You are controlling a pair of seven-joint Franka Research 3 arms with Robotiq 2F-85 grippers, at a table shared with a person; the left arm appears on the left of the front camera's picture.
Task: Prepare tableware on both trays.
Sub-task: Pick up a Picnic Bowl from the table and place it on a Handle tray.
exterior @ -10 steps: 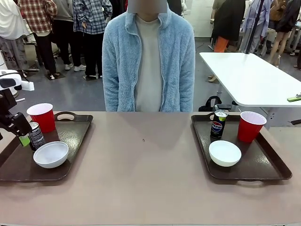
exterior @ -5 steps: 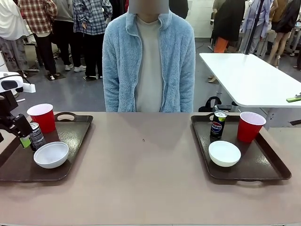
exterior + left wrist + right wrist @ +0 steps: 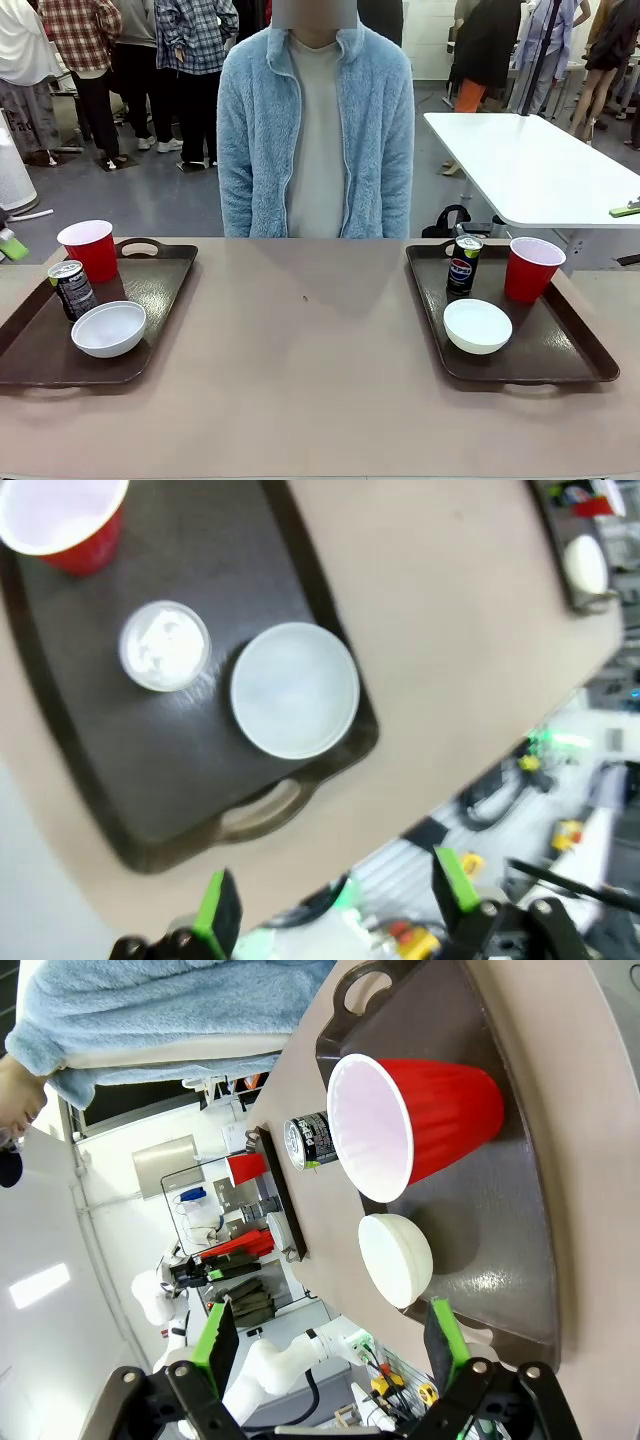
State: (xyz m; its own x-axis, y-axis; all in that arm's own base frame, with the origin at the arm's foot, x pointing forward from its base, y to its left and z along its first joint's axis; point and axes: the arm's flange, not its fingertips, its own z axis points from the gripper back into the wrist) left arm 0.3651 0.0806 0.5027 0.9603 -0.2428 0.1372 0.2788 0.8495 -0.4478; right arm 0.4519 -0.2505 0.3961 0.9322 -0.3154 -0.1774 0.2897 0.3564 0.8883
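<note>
Each tray is seen to carry a cup, a can and a bowl: the left tray (image 3: 150, 290) on the desk (image 3: 310, 370) holds a red cup (image 3: 90, 248), Pepsi can (image 3: 73, 288) and white bowl (image 3: 108, 328); the right tray (image 3: 560, 340) likewise. The left hand (image 3: 330, 905) and right hand (image 3: 325, 1345) are spread wide, nothing held. The setting-out is judged complete (apparently); only withdrawal is called for.

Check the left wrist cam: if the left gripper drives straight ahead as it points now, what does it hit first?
Probably the near rim of the tray by its cut-out handle, or the table beside it. The open left gripper aims about there; the bowl lies just beyond. Depth is unclear.
</note>
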